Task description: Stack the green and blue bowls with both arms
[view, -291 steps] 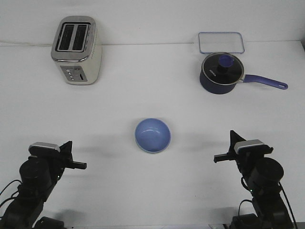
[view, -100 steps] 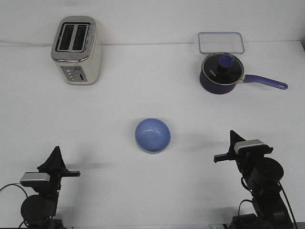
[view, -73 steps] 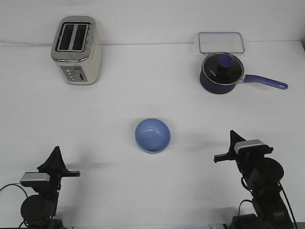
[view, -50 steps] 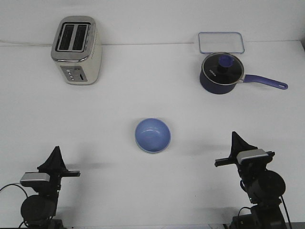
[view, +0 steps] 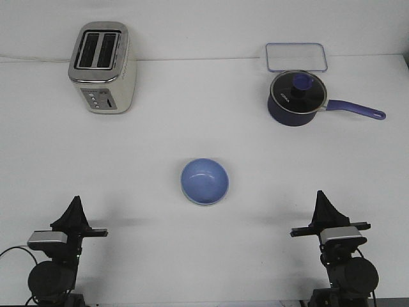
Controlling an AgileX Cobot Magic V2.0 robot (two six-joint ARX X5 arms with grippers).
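Observation:
The blue bowl [view: 204,180] sits upright in the middle of the table. A thin pale green rim [view: 203,203] shows under its near edge, so the green bowl lies beneath it, mostly hidden. My left gripper [view: 75,203] rests low at the near left, its fingers drawn together to a point, holding nothing. My right gripper [view: 320,197] rests low at the near right in the same pose, also shut and holding nothing. Both stand well apart from the bowls.
A cream and silver toaster [view: 102,68] stands at the back left. A dark navy saucepan [view: 295,98] with a lid and long handle sits at the back right. A clear rectangular lid [view: 296,56] lies behind it.
The left arm pulled back and down to the near edge first. In the last half second the right arm did the same. The bowls have not moved.

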